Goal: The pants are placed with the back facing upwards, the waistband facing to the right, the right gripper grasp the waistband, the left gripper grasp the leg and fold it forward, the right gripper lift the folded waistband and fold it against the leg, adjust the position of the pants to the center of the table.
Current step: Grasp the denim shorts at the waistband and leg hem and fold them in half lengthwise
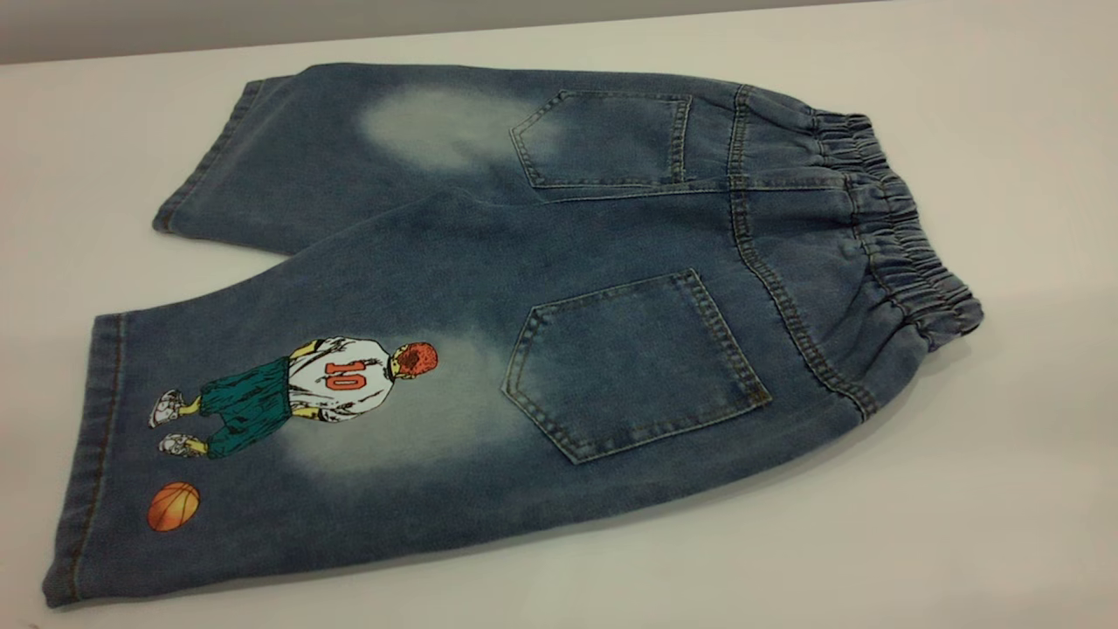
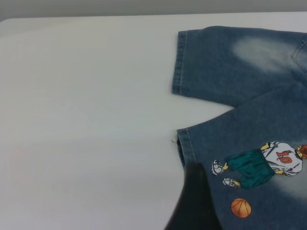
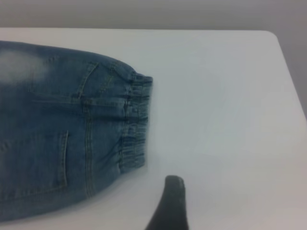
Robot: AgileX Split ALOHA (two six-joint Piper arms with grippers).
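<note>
The pants (image 1: pixel 541 288) lie flat on the table (image 1: pixel 1004 489), back pockets up, both legs spread. The ruffled waistband (image 1: pixel 900 236) is at the right end. The leg (image 1: pixel 262 437) with the number 10 player and orange basketball is nearest the front left. No gripper shows in the exterior view. In the left wrist view my left gripper (image 2: pixel 225 218) hangs over the hem of the printed leg (image 2: pixel 249 191); one black finger (image 2: pixel 194 201) shows, nothing between the jaws. My right gripper (image 3: pixel 206 220) hangs over bare table just off the waistband (image 3: pixel 134 124), one finger (image 3: pixel 170 206) showing, holding nothing.
The plain leg (image 1: pixel 288 157) with a bleached patch lies toward the back left. The table's far edge (image 1: pixel 175 44) runs behind the pants, and its side edge (image 3: pixel 292 76) shows in the right wrist view. White tabletop surrounds the pants.
</note>
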